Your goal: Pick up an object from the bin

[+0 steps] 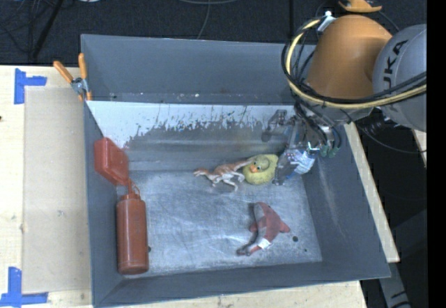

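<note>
- The grey metal bin (pixel 188 70) has just a few small things lying in it
- The robot's gripper (pixel 291 155) is down low in the bin, near the right wall and close to the back
- Just beside the gripper, on its left, lies a small round yellow-green toy (pixel 260 170); the two look as if they touch, but I cannot be sure
- I cannot tell if the gripper is spread, pressed together or pinching something, because its tip is a dark jumble of parts
- A little tan plastic dinosaur (pixel 221 175) lies on the other side of the yellow-green toy and seems to touch it
- A dark red toy animal (pixel 266 226) lies nearer the front, apart from the gripper
- A long red plastic bottle (pixel 131 233) lies by the left wall, far from the gripper
- I think the step now is getting a hold on a thing, and the yellow-green toy is nearest, so it is most likely the one to pick
- I think the next move needs the gripper to sit right over the round toy, squeeze it from both sides, then lift straight up
- It needs care not to grab the dinosaur too, and not to bump the wall, which is close
</note>
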Robot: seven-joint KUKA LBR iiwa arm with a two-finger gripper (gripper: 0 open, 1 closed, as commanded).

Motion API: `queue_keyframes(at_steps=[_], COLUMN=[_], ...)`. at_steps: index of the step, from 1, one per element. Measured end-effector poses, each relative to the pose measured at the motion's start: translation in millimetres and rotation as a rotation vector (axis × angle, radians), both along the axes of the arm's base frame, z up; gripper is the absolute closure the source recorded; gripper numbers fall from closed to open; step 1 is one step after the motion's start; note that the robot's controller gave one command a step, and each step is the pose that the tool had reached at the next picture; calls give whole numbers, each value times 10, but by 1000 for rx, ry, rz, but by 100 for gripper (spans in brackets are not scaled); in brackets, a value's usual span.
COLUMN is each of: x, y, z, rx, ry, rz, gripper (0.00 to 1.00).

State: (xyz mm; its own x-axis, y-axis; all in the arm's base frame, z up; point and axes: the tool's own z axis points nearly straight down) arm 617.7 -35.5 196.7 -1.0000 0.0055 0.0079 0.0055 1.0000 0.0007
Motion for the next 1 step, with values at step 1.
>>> queue_keyframes(at_steps=[1], x=[17], y=[0], z=[45], rx=[-1], ry=[-8], rz=[1], gripper=[0])
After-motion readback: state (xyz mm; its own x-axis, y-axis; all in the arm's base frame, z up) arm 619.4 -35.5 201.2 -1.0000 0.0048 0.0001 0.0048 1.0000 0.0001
